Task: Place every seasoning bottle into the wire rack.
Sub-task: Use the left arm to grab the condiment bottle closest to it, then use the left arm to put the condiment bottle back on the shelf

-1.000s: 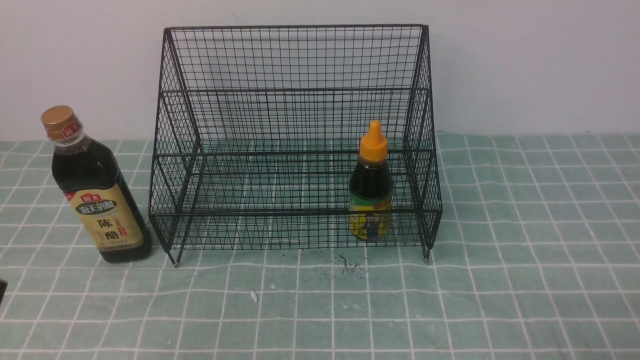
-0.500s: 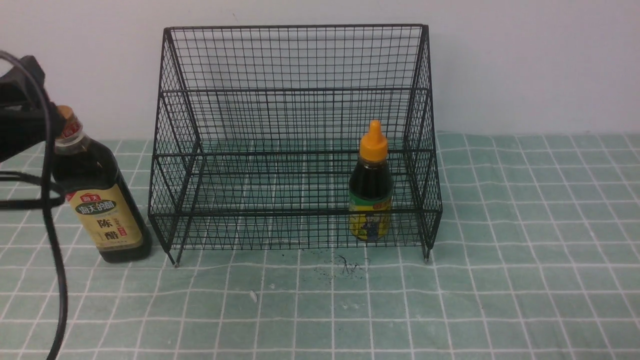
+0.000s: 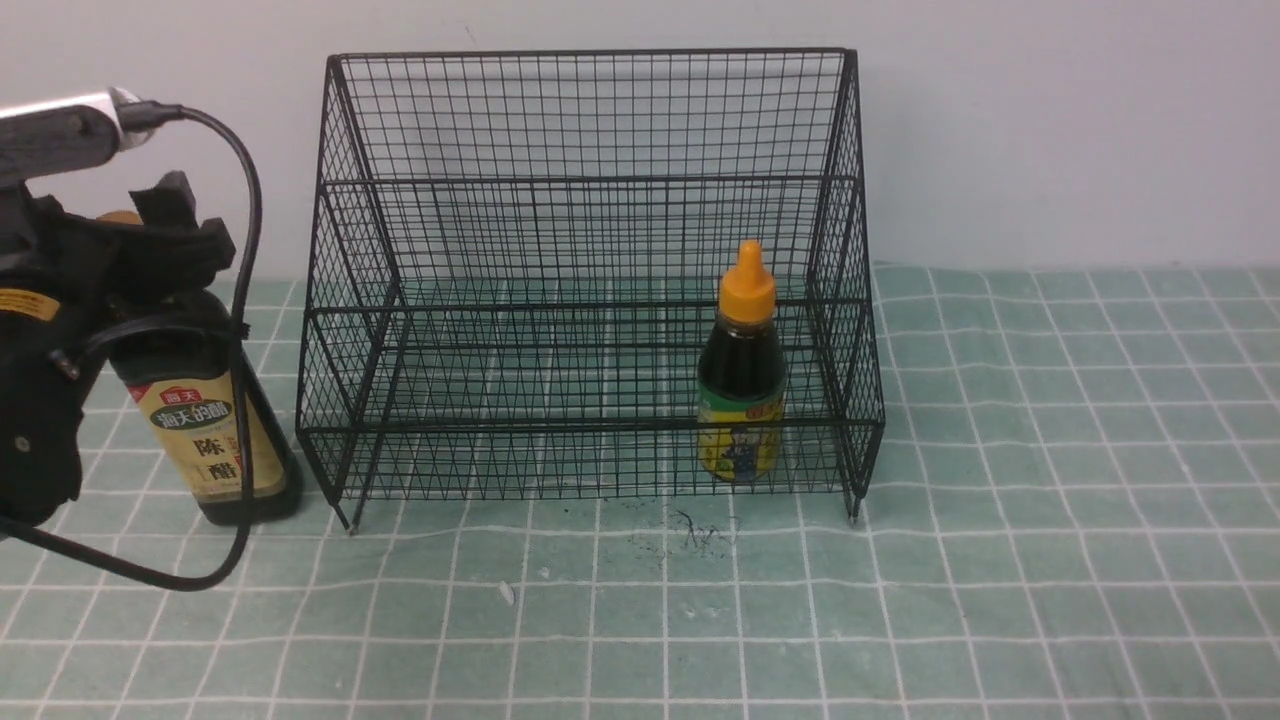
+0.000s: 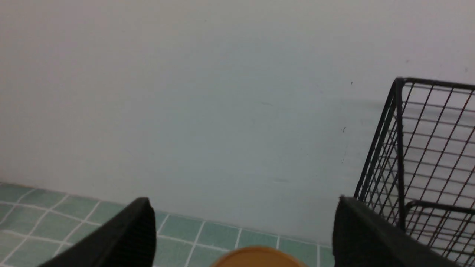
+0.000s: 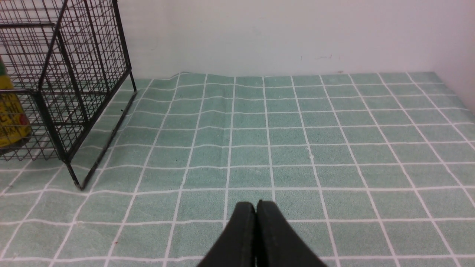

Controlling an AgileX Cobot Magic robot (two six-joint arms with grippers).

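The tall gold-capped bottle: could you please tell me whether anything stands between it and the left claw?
Nothing visible does. The left claw is open, and the gold cap of the tall bottle shows between its fingers. The wire rack stands beside the bottle, not between them.

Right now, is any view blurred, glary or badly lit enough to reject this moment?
Front view: even, soft light, no glare; wire rack and short bottle sharp. Left wrist view: soft focus, gold cap and open left pincer blurred at the frame edge. Right wrist view: crisp tablecloth grid, shut right pincer slightly soft.
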